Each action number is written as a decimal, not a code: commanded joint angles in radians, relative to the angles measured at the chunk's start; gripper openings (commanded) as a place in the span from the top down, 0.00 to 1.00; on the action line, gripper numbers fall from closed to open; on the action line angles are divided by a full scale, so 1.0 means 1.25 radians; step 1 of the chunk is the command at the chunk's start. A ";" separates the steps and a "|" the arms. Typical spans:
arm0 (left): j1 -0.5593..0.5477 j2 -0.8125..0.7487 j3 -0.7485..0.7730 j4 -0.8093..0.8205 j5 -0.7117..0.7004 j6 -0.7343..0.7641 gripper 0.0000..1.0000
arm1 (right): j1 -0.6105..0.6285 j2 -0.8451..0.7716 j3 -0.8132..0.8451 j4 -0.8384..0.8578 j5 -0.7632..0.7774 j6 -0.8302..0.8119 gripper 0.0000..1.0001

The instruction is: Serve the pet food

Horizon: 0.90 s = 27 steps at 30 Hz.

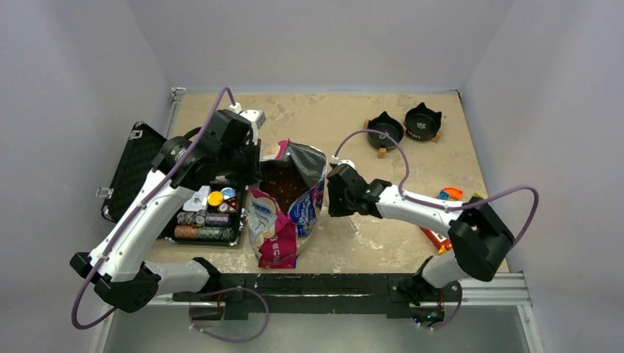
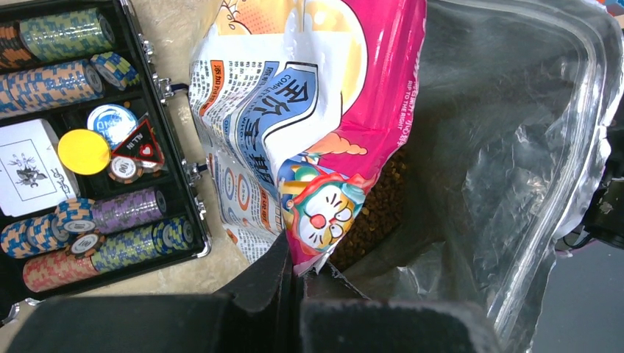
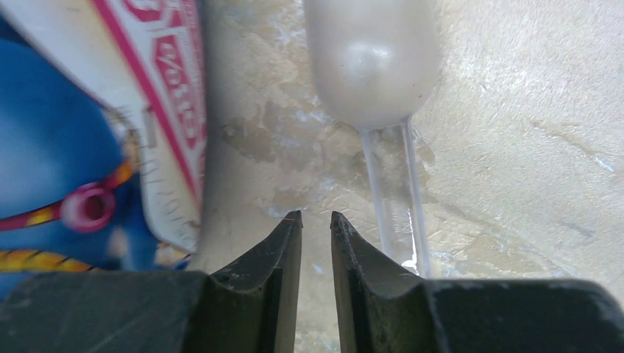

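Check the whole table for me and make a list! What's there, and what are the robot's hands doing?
Surface: beige table, stained; no spilled food seen.
Job's things: food bag open, brown pellets inside; two black bowls at the far right, looking empty; clear scoop lying on the table beside the bag.
Clutter: open case of poker chips left of the bag; orange packet by the right arm.
Grippers: left gripper pinches the bag's rim; right gripper above the table, jaws slightly apart, empty.
Cables: purple cables loop off both arms; one arcs over a bowl.
Surroundings: plain grey walls; nothing else seen.
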 commanded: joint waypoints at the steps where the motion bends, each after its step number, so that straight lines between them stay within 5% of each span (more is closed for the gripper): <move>1: -0.005 -0.076 0.035 0.098 0.046 -0.015 1.00 | 0.008 0.041 0.020 0.016 0.073 -0.002 0.76; 19: -0.005 -0.078 0.013 0.104 0.076 -0.027 1.00 | 0.015 0.123 0.004 0.046 0.114 -0.050 0.74; 25: -0.005 -0.068 0.015 0.095 0.084 -0.035 1.00 | 0.013 0.110 -0.034 0.075 0.096 -0.025 0.87; 27: -0.005 -0.065 0.017 0.092 0.084 -0.038 1.00 | -0.008 0.081 -0.073 0.151 -0.005 -0.034 0.92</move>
